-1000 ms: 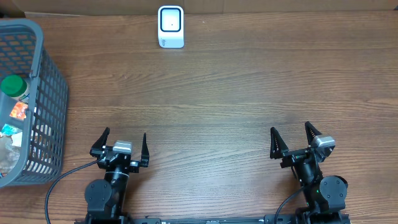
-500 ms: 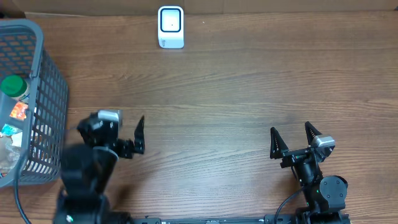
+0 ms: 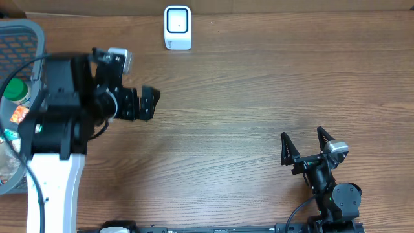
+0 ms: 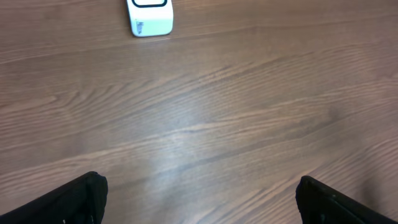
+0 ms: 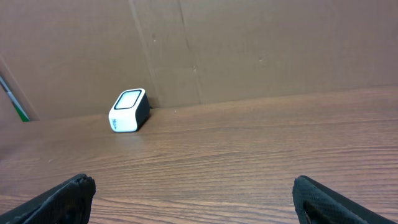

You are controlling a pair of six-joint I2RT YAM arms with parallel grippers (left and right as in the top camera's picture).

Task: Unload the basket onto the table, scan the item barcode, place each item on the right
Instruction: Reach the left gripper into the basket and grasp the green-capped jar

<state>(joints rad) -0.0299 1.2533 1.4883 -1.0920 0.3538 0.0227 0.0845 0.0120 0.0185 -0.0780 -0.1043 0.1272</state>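
Overhead: the left pincer [image 3: 126, 81], jaws spread wide and holding nothing, hangs raised over the left part of the brown wood-grain bench [image 3: 259, 84]; the goods to be scanned lie just to its left, inside the grey plastic mesh basket [image 3: 22, 29] at the left edge, where a green-capped bottle [image 3: 14, 89] and an orange packet [image 3: 19, 115] show; the bottle is seen cap-on, so its long axis seems to run upright; the left arm is plainly the nearer, its own bulk covering much of the basket; the right pincer [image 3: 303, 139], equally spread and empty, sits at the near right, well apart from the basket; the white box-shaped scanner [image 3: 177, 27] stands at the far edge, right of the basket.

Left wrist view: both fingertips frame bare bench, the scanner far and left of centre; the basket is out of frame, so by this camera's aim the pincer would need to turn left to meet the goods.

Right wrist view: spread fingertips low in frame, the scanner far left against a brown cardboard wall [image 5: 249, 50]; no basket visible.

No barcode can be made out anywhere; which item is meant cannot be told.
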